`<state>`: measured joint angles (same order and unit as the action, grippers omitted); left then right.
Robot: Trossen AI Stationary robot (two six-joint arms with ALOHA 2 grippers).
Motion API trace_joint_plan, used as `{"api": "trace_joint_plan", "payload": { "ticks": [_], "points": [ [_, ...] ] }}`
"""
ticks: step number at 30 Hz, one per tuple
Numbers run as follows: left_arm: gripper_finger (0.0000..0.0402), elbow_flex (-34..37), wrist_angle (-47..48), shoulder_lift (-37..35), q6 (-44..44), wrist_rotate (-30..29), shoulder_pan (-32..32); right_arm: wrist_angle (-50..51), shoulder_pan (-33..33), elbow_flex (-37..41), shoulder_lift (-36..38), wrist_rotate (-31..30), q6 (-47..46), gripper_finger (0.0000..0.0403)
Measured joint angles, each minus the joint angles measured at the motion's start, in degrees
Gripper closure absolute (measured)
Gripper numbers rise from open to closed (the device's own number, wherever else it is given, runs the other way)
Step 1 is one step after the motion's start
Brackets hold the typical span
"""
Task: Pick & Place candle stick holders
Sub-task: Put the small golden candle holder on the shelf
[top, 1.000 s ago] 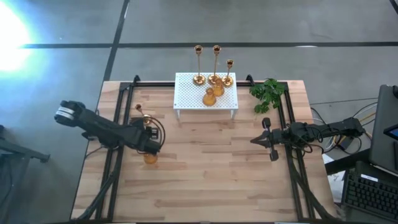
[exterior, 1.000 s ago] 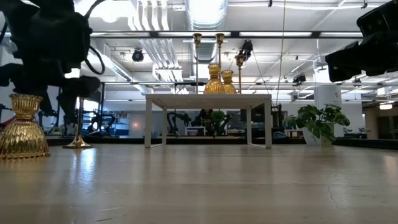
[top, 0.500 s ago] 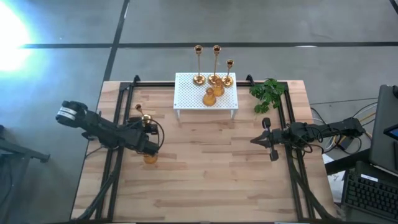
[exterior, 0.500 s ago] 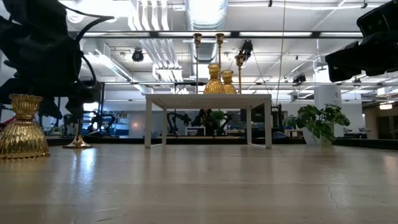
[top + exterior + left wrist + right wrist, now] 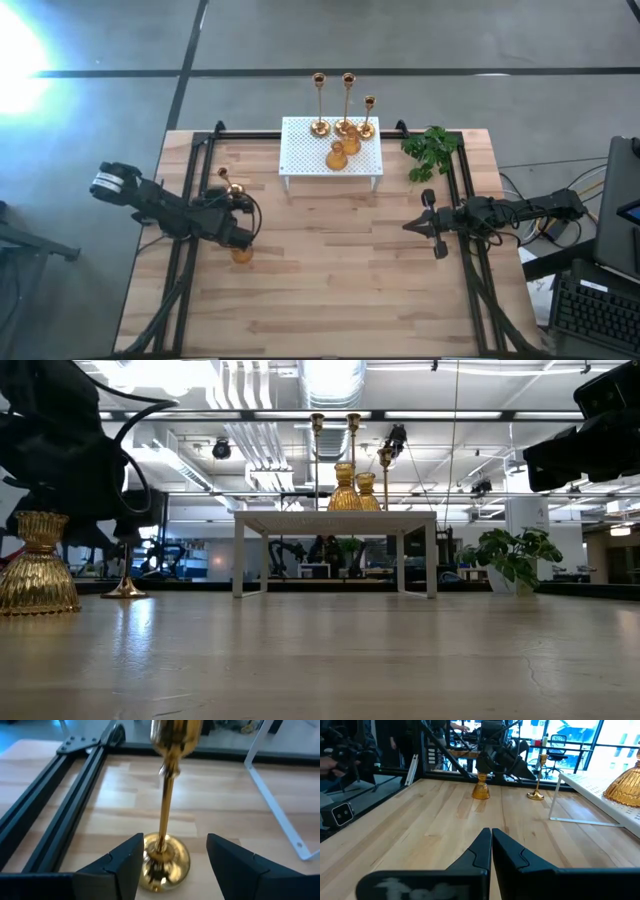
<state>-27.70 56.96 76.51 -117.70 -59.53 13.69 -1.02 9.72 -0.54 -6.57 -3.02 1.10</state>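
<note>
- High view: five candle stick holders are seen grouped on the white perforated stand (image 5: 330,158) at the bench's (image 5: 330,290) far edge, three tall stems along its rear and two squat ones nearer its front; this grouping is judged to be the drop-off.
- Two more are left near the bench's left edge: a tall thin holder (image 5: 235,190) and a squat holder (image 5: 241,253), standing apart on the wood.
- The left hand (image 5: 243,222) is held low between these two, aimed at the tall one.
- In the left wrist view its fingers (image 5: 125,865) are spread, with the tall thin holder's (image 5: 164,820) stem centred in the gap just ahead and its round base between the tips; nothing is pinched, so an approach is judged under way.
- The right hand (image 5: 491,842) is parked by the right edge, fingers pressed together, apparently kept clear.
</note>
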Motion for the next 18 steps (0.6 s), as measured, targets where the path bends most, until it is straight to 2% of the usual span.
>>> {"api": "trace_joint_plan", "payload": {
  "ticks": [4,8,13,18],
  "points": [
    [0.0195,-0.01,-0.05,0.00,2.38,-1.91,-1.27,0.00,0.00,-0.02,0.00,0.00,0.00,0.0394],
    [0.0228,0.01,-1.23,0.00,6.66,-2.78,-2.40,0.00,0.00,0.00,0.00,0.01,0.00,0.0394],
    [0.0284,0.01,-1.52,0.00,8.26,-5.34,-2.84,0.00,0.00,-0.01,0.00,0.01,0.00,0.0394],
    [0.0357,0.01,-1.54,0.00,9.06,-7.65,-2.86,0.00,0.00,-0.01,0.00,0.00,0.00,0.0394]
  ]
}}
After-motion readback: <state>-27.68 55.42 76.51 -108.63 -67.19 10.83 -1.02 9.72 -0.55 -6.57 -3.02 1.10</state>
